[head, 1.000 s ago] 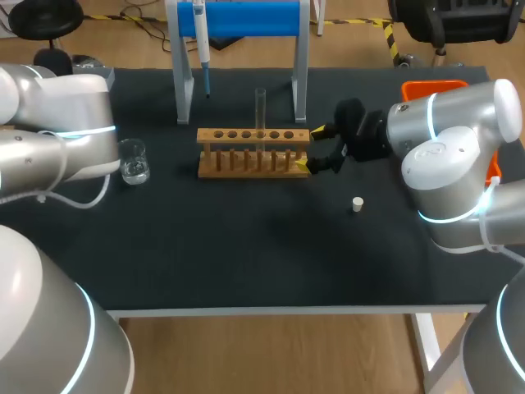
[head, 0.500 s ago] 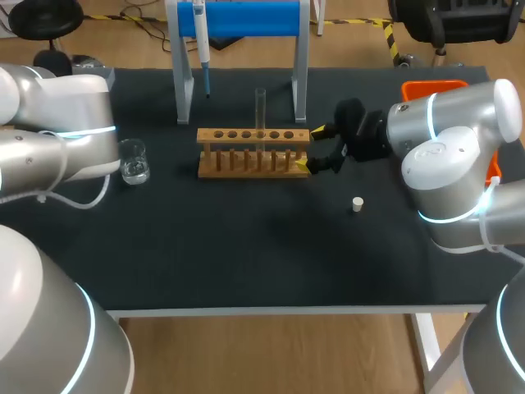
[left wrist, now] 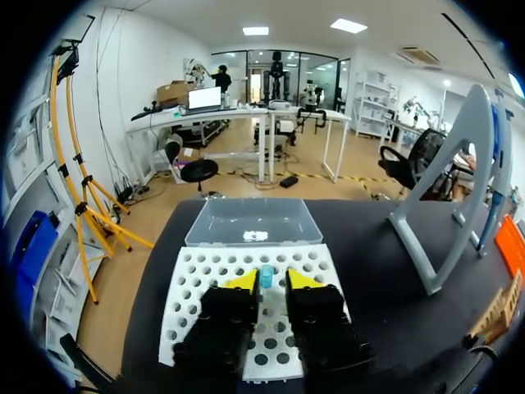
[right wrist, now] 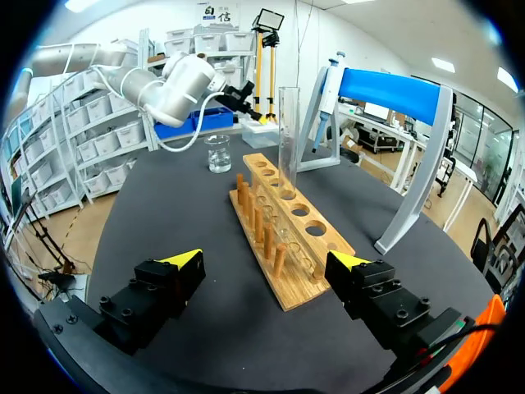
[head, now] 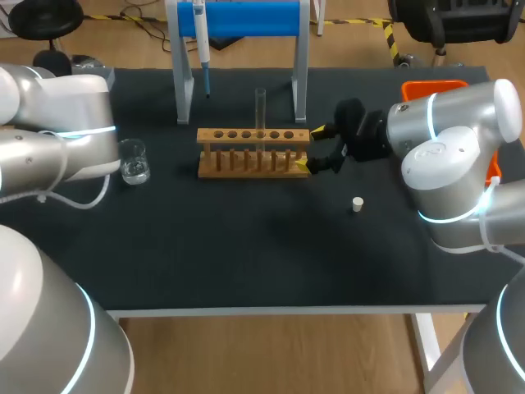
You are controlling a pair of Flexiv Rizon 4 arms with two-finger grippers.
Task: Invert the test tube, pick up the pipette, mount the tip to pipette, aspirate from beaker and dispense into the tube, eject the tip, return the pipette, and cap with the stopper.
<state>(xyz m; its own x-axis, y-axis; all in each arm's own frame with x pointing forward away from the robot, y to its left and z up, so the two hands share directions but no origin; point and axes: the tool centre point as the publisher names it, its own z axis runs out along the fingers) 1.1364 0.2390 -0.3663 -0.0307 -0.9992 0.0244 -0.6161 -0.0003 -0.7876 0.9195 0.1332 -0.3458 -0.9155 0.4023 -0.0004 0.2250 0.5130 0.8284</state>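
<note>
Where the black tabletop (head: 246, 254) holds the rack (head: 254, 153), a likely stopper (head: 357, 203) lies near.

Black table (head: 246, 254), wooden rack (head: 254, 153), beaker (head: 134, 161), stopper (head: 358, 203), pipette stand (head: 246, 18)

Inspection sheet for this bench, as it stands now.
Surface: black table mat.
Job's things: clear glass test tube upright in wooden rack; white pipette hanging on blue-topped stand; glass beaker; small white stopper; white perforated tip tray holding one blue tip.
Clutter: orange bin at right edge.
End effectors: left end effector nearly closed over tray; right end effector open at rack's end.
Cables: pale cable looping under left arm.
Surroundings: office chairs, shelves, desks, a person.
</note>
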